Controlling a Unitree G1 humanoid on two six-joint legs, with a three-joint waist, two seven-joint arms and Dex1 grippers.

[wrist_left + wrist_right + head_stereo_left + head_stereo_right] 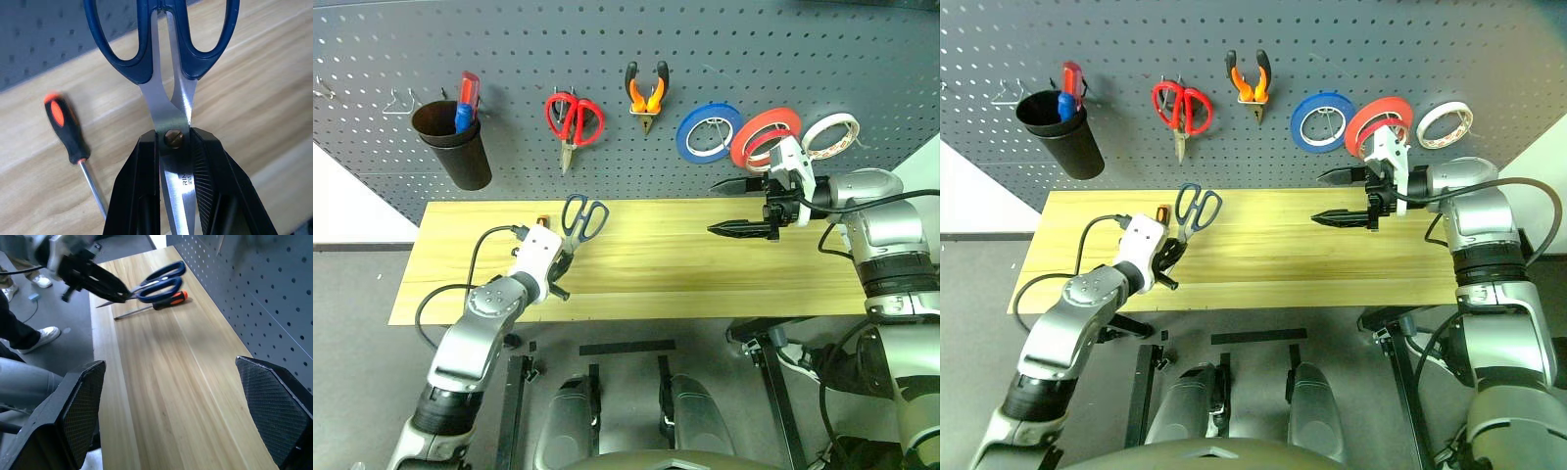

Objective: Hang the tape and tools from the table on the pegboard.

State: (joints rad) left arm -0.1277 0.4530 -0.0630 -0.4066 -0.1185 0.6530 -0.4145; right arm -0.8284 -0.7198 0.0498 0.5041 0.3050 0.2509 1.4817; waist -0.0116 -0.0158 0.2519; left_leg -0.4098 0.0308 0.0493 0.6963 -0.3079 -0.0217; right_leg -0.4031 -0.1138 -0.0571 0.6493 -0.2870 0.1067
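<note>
Scissors [166,54] in left end effector [177,161]

A workshop: a large dark grey perforated pegboard [607,59] hung with hand tools stands behind a long light wooden-plank table [685,264] on black legs.

The scissors [168,73] (dark blue handles, steel blades) are clamped at the pivot, raised above the table [705,274], handles toward the pegboard [705,59]. The screwdriver [71,134] (orange-and-black handle) lies flat on the table near the back edge. The pliers [646,93] (orange-yellow grips) and the whitish tape [830,134] hang on the pegboard, well apart.
</note>
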